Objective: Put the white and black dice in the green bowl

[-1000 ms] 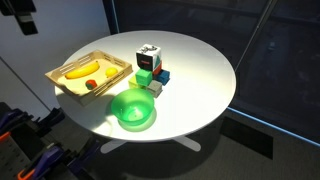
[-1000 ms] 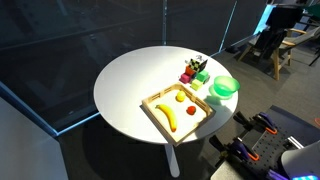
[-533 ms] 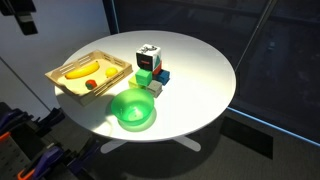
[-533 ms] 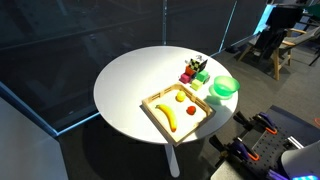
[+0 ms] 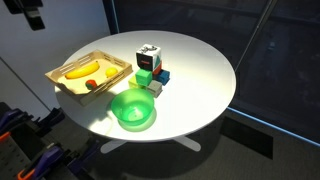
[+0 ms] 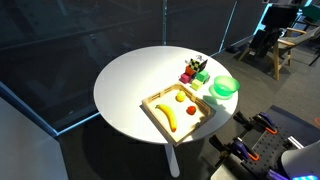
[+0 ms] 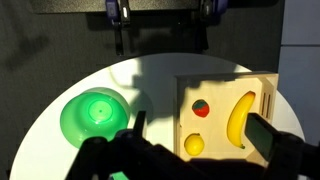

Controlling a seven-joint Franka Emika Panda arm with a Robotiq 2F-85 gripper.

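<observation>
Field notes, round white table [image 5: 200, 70].

- The white and black dice [image 5: 148, 56] is sitting near the table's middle, tight against a cluster of small coloured blocks [image 5: 152, 80]. We cannot tell whether it is resting on one of them.
- The green bowl [image 5: 133, 108] is lying close to the table's rim, apart from the dice, with the blocks sitting between the two.
- A wooden tray [image 5: 110, 79] holding a banana [image 5: 80, 72] is lying beside the bowl, one corner reaching almost to the rim.
- Beyond the dice, in the first exterior view, we are seeing a broad bare stretch of tabletop running out to the far edge.
- The gripper [image 5: 30, 12] is hanging high, well clear of everything.
- In the wrist view its fingers [image 7: 199, 131] are standing wide apart with nothing between them, so the jaws are open. Bowl [image 7: 95, 115] and tray [image 7: 215, 90] are showing far below.
</observation>
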